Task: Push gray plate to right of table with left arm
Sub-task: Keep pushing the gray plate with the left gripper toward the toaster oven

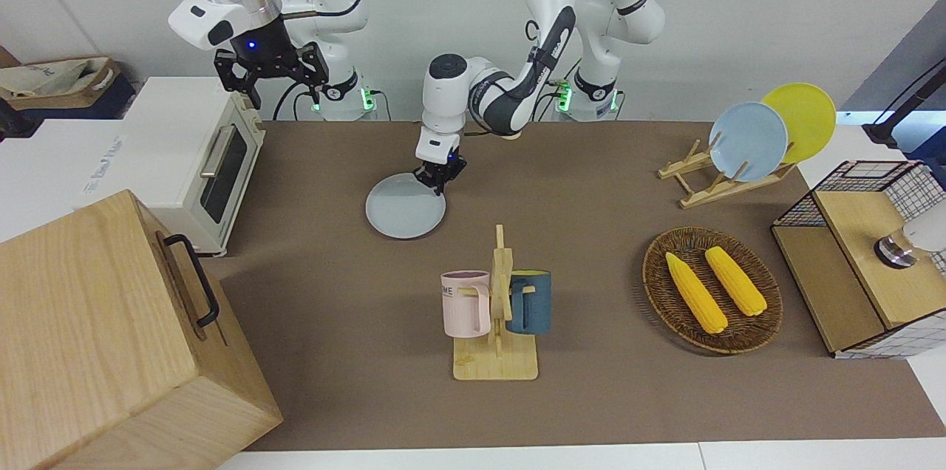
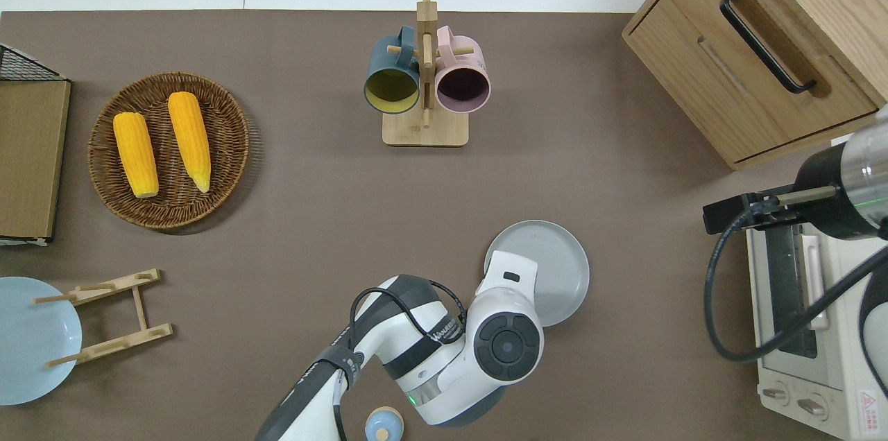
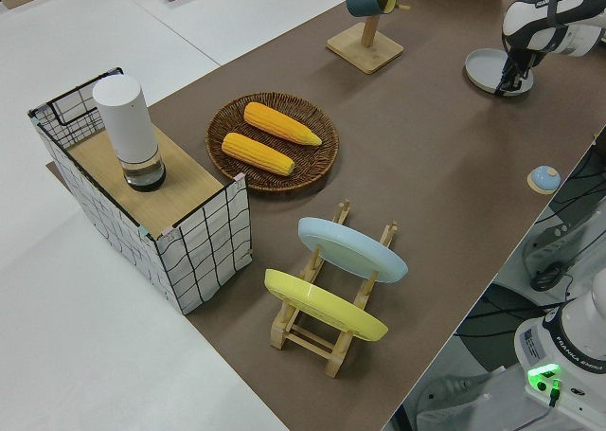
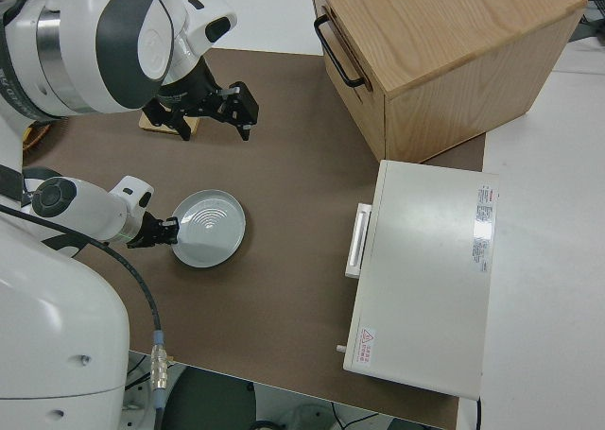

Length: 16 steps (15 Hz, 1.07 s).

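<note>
The gray plate (image 1: 403,219) (image 2: 558,264) (image 4: 210,227) (image 3: 488,68) lies flat on the brown table (image 1: 591,233), nearer to the robots than the mug rack and a little toward the right arm's end. The left arm reaches down to it. My left gripper (image 1: 437,180) (image 4: 167,232) (image 3: 512,75) is low at the plate's rim, on the edge nearer to the robots and toward the left arm's end. In the overhead view the arm's wrist hides the gripper and that part of the plate. The right arm is parked.
A mug rack (image 1: 497,307) holds a pink and a dark blue mug. A white toaster oven (image 1: 199,159) and a big wooden box (image 1: 111,337) stand at the right arm's end. A basket of corn (image 1: 654,270), a plate rack (image 1: 746,141) and a wire crate (image 1: 850,270) stand toward the left arm's end.
</note>
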Tool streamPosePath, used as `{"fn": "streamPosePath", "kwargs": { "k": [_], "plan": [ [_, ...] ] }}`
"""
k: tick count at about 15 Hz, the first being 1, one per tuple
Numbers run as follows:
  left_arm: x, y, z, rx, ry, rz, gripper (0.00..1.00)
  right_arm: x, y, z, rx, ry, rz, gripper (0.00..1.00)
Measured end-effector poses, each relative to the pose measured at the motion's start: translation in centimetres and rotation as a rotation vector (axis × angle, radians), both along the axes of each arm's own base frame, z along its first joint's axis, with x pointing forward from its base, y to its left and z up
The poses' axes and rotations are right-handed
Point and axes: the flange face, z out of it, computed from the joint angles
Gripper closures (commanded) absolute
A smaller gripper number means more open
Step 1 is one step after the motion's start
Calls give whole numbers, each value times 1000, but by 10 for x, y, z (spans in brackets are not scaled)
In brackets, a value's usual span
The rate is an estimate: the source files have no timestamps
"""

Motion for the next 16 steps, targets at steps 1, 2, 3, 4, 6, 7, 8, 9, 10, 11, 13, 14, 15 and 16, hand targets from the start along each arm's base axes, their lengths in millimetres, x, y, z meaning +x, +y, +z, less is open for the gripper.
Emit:
{"fn": "streamPosePath", "kwargs": {
  "k": [1,2,3,4,6,7,8,9,10,11,13,14,15,16],
  "plan": [
    [-1,-4,0,-1,-2,4,1000,0,0,0,0,0,0,17],
    [-1,-11,0,-4,-3,7,1000,0,0,0,0,0,0,17],
    [-1,-14,0,-5,-2,6,1000,0,0,0,0,0,0,17],
    [-1,-17,0,-8,-2,9,1000,0,0,0,0,0,0,17],
    [-2,-23,0,-10,-1,15,1000,0,0,0,0,0,0,17],
    [-2,-24,-1,-8,0,17,1000,0,0,0,0,0,0,17],
    [-2,-25,0,-7,1,19,1000,0,0,0,0,0,0,17],
    [-2,-25,0,-6,2,20,1000,0,0,0,0,0,0,17],
    [-2,-25,0,-6,2,21,1000,0,0,0,0,0,0,17],
    [-2,-26,0,-7,2,20,1000,0,0,0,0,0,0,17],
    [-3,-30,0,-10,3,17,1000,0,0,0,0,0,0,17],
    [-3,-32,0,-12,2,16,1000,0,0,0,0,0,0,17],
    [-3,-34,0,-14,2,16,1000,0,0,0,0,0,0,17],
    [-3,-36,1,-17,1,15,1000,0,0,0,0,0,0,17]
  ]
}}
